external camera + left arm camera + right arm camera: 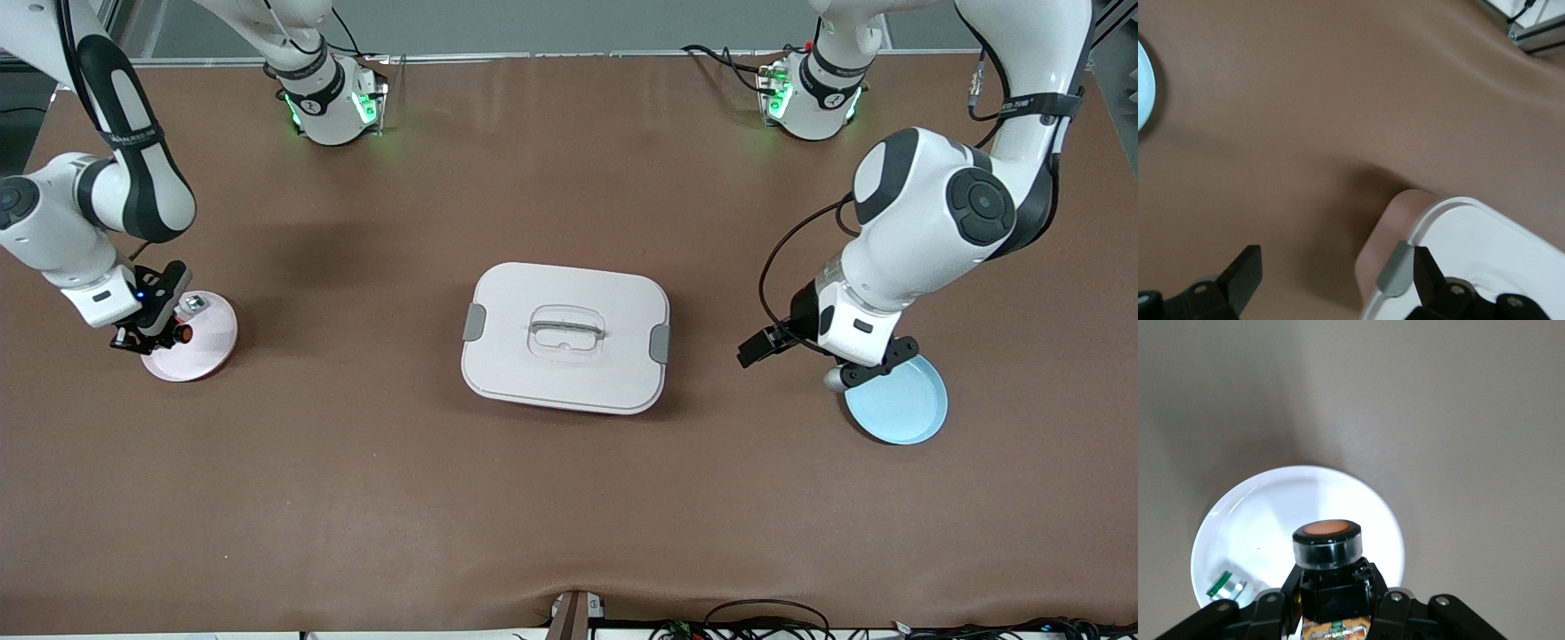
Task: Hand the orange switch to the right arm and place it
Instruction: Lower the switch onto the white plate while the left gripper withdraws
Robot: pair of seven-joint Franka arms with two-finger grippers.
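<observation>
A pale blue plate (902, 411) is lying nearest the front camera, toward the left arm's end of the table.

Starting at the right arm's end of the table, the right arm (98, 196) is reaching down over a pink plate (200, 351). The right gripper (164, 336) is hanging just above that plate, its fingers (1395, 613) clamping tight on the black body of the orange switch (182, 334), with the orange cap pointing sideways. The right wrist view is showing the switch (1328, 550) hanging over the plate's middle. A small whitish part (193, 305) is resting on the pink plate, near its rim toward the robots' bases.

At the middle of the table a white lidded box (565, 336) is sitting with grey clips on its two short ends and a recessed handle on top.

Toward the left arm's end, the left gripper (845, 373) is hovering over bare table between the blue plate and the white box, its fingers (1241, 277) standing wide apart and holding nothing. The left arm is moving.
</observation>
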